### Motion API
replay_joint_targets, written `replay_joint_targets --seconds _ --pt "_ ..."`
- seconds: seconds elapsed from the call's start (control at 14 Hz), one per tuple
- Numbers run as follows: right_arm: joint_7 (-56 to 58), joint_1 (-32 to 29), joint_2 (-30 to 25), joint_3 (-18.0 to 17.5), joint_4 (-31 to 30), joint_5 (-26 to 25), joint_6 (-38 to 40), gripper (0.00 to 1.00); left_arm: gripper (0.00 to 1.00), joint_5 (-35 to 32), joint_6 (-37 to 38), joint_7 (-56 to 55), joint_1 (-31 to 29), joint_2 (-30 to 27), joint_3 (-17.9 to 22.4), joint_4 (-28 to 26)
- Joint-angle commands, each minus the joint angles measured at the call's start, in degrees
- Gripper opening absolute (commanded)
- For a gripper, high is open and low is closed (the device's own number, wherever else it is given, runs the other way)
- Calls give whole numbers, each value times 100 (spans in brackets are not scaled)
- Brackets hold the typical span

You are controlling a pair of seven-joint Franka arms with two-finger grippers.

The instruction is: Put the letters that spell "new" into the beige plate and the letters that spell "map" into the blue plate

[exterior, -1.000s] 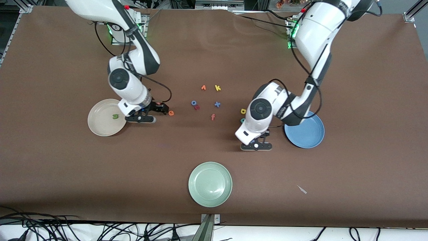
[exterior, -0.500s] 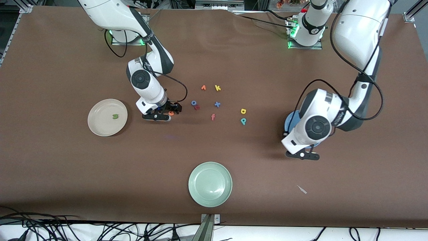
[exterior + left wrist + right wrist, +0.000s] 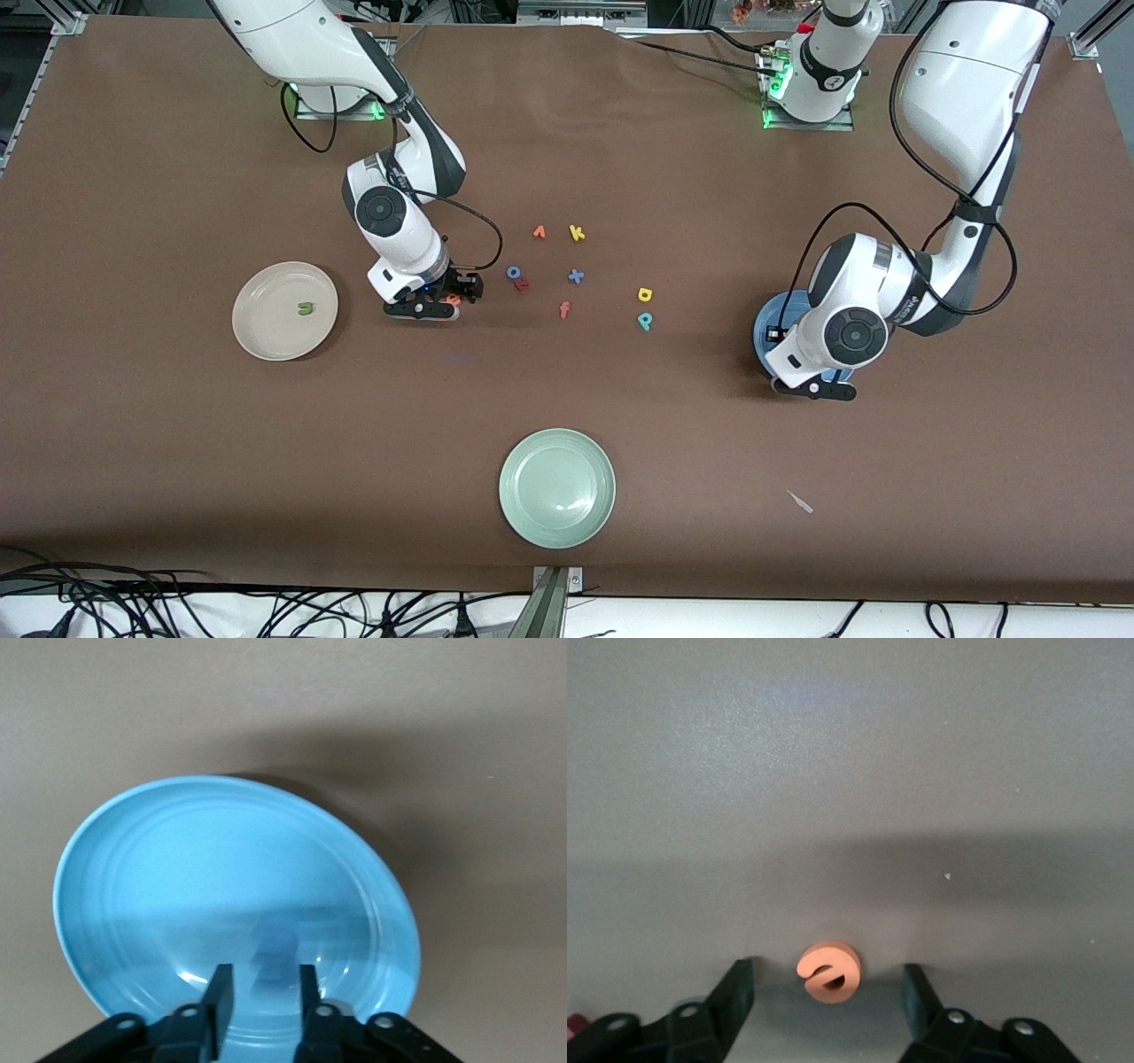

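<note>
The beige plate (image 3: 257, 332) lies toward the right arm's end of the table, and the green letter (image 3: 306, 308) lies in it. My right gripper (image 3: 826, 992) is down at the table beside that plate, open. The orange e (image 3: 828, 972) lies flat between its fingertips, touching neither. My left gripper (image 3: 263, 988) hangs over the blue plate (image 3: 133, 868), open. The lavender-blue m (image 3: 275, 946) shows just past its fingertips, over the plate's floor and free of both fingers. The yellow a (image 3: 645, 294) and teal p (image 3: 645, 321) lie on the cloth between the arms.
A pale green plate (image 3: 514, 461) sits nearest the front camera. Loose letters lie mid-table: an orange one (image 3: 539, 232), a yellow k (image 3: 577, 233), a blue o (image 3: 513, 273) touching a red one (image 3: 522, 284), a blue x (image 3: 576, 276), an orange f (image 3: 564, 309). A white scrap (image 3: 800, 501) lies apart.
My left arm has swung from beside the teal p to over the blue plate and parted its fingers. My right gripper has moved from the beige plate to round the orange e, its fingers narrowing.
</note>
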State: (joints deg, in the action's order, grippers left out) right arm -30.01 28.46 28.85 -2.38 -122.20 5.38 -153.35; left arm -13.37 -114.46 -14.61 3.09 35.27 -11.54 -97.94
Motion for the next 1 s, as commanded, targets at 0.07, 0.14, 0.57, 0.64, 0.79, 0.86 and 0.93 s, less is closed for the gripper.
replay_joint_targets --seconds 0.07,0.14,0.57,0.64,0.79,0.86,0.93 --pt "-75 45 41 10 47 103 -63 29 100 -61 37 -313 43 -547 -426 -94" --pt "-180 45 41 10 55 95 -63 22 100 -44 64 -750 60 -548 -576 -32" --pt "-182 1 -151 150 484 95 627 13 100 -35 -50 -3606 551 145 -1307 424" --pt "-94 1 -230 307 643 68 1057 13 100 -43 -268 -4011 692 294 -1307 495" --pt "614 1 -415 667 776 59 1762 13 100 -52 -769 -4601 833 471 -1307 504" --pt "1141 1 -503 904 759 59 2008 13 99 -43 -867 -4647 921 550 -1307 496" --pt "1659 1 -582 1133 724 59 2211 14 99 -52 -937 -4648 948 638 -1307 487"
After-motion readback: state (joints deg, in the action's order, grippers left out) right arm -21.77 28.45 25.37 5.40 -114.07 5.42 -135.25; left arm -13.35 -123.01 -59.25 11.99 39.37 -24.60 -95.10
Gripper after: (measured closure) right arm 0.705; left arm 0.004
